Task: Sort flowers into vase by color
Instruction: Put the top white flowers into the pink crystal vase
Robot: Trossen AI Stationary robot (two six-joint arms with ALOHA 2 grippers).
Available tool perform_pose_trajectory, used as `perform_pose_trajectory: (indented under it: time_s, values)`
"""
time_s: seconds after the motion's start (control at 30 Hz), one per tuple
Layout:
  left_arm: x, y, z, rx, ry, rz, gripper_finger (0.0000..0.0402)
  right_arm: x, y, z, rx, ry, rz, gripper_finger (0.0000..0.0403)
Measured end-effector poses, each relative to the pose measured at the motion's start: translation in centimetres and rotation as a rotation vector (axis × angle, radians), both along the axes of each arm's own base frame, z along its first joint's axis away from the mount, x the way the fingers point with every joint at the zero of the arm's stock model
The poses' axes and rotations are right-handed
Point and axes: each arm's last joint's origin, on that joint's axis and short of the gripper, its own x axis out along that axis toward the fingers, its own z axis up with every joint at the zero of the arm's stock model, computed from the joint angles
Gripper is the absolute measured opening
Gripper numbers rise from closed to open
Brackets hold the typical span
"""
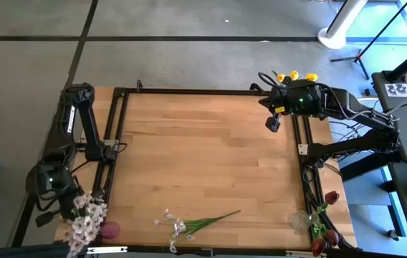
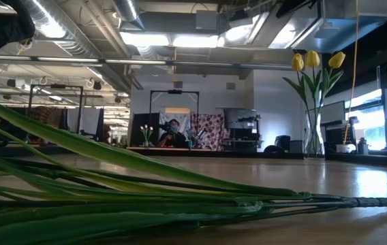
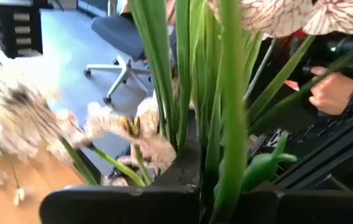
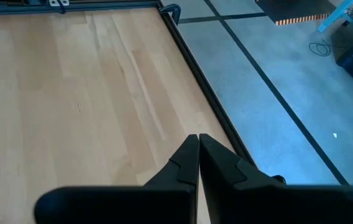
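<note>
Now we see the left gripper clenched, right by the white-pink blossoms at the wooden table's near-left corner. One white-pink spray lies by the table's near edge. Our right gripper, clenched and empty, hovers over the table's far-right corner beside the yellow tulips; dark red tulips occupy the near-right corner.

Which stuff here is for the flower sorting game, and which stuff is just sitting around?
For the job:
yellow tulips in a vase
red tulips in a vase
white-pink blossoms at the left claw
loose spray on the table
right claw, shut and empty

Just lying about:
office chair
white stand
</note>
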Motion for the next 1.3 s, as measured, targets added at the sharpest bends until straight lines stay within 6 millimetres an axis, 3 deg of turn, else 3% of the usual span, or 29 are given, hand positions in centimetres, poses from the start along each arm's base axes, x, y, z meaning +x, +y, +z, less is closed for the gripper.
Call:
perform_pose_trajectory:
  time_s: [0.17,0.47,0.8,1.07,1.3]
  values:
    - [0.0,-0.4,-0.4,-0.024,0.089,0.038,0.0012,0.0,0.0,0.0,-0.005,0.001,-0.008,0.0014]
    - [0.0,-0.5,-0.1,-0.147,0.233,0.087,0.0077,0.0,0.0,0.0,0.031,-0.021,-0.035,0.0014]
    - [-0.2,-0.1,3.3,-0.198,0.226,0.0,0.0107,0.1,0.1,0.0,0.073,-0.039,-0.022,0.0014]
    - [0.5,-0.4,1.7,-0.101,0.309,0.138,0.0108,0.1,0.1,0.0,0.07,-0.037,-0.013,0.0014]
    - [0.9,-0.7,0.4,-0.08,0.512,0.198,0.0108,0.0,0.1,0.0,0.064,-0.031,-0.016,0.0014]
